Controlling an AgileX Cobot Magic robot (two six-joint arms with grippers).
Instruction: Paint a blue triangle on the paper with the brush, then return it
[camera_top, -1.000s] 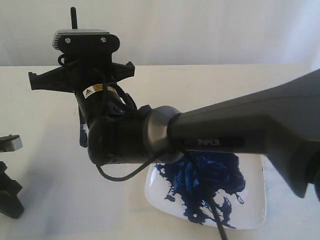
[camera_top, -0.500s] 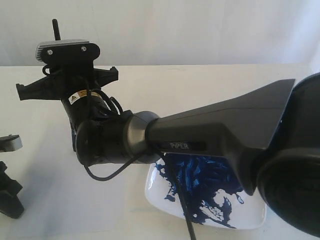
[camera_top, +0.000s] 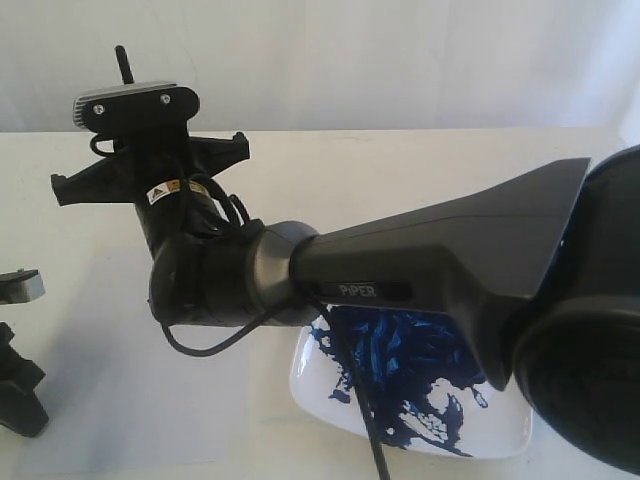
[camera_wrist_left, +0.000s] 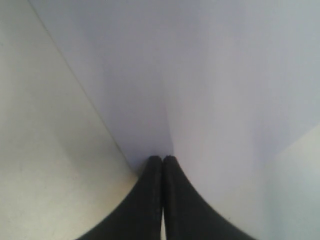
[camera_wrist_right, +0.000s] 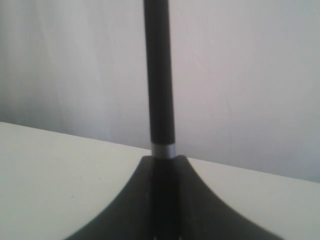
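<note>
Over on the far left of the table, the right gripper is clamping the brush. The black handle is poking out past the fingers, with the silver band sitting right at their tips. In the exterior view only the handle tip is showing, above the wrist camera. The bristles aren't showing in any view.

What's just changed: compared to a second ago the whole wrist is sitting further left and a touch lower, and the arm's bulky elbow is now filling the right side of the frame. Versus half a second ago it's only nudging back right a hair and tilting slightly. So I'm guessing it's working small strokes or lining up, not travelling any more.

The plate with the big blue paint mass is sitting near centre, same spot as before and well apart from the brush. That makes me think the dipping is done.

The left gripper is parked at the near left, not budging, with its fingers pressed together right at the paper. It's not actually pinching the sheet.

The blue triangle isn't visible anywhere, since the arm is hiding that patch, so I can't judge how far along the painting is.
</note>
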